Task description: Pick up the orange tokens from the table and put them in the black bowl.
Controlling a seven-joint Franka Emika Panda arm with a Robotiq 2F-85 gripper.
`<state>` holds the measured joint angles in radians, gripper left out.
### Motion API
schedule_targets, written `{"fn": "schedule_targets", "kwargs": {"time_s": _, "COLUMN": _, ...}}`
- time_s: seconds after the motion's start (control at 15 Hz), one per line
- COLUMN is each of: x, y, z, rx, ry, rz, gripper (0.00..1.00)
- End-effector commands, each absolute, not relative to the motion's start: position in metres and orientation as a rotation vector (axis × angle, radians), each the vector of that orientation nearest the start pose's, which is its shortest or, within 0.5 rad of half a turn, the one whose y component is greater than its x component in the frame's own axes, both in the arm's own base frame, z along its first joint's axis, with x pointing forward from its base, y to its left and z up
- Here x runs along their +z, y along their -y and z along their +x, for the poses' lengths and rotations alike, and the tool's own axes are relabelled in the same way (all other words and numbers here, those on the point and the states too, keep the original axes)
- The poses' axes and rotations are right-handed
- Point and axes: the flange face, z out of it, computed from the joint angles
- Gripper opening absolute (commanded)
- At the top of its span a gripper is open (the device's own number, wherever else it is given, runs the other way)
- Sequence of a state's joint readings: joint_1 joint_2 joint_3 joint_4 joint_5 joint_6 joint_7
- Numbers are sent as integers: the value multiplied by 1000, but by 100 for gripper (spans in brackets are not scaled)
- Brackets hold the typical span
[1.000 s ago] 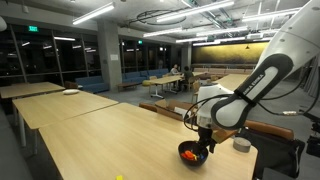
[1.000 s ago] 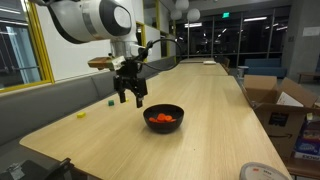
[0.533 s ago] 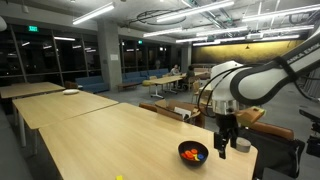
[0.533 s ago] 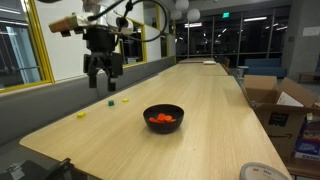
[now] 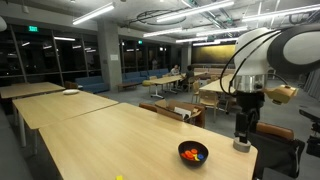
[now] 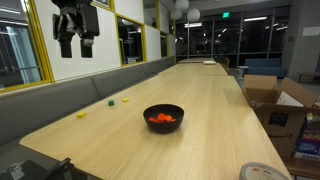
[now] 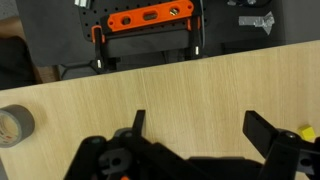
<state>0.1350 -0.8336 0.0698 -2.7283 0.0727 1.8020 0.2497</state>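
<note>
Gripper (image 6: 76,42) high above table (image 6: 225,110), fingers spread, empty. Bowl (image 6: 164,116) with tokens (image 6: 163,119) sits well apart, below and aside of the fingers; no loose token discernible.

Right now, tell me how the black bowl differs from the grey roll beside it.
The black bowl is darker and wider than the grey roll. The bowl holds orange tokens; the roll shows none. Both rest on the table.
</note>
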Motion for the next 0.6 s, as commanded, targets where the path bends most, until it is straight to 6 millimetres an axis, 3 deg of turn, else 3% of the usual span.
{"fn": "schedule_targets", "kwargs": {"time_s": 0.0, "x": 451, "y": -64, "z": 279, "rx": 139, "ry": -142, "rz": -3134, "gripper": 100}}
{"fn": "schedule_targets", "kwargs": {"time_s": 0.53, "x": 452, "y": -63, "z": 273, "rx": 127, "ry": -143, "rz": -3128, "gripper": 100}}
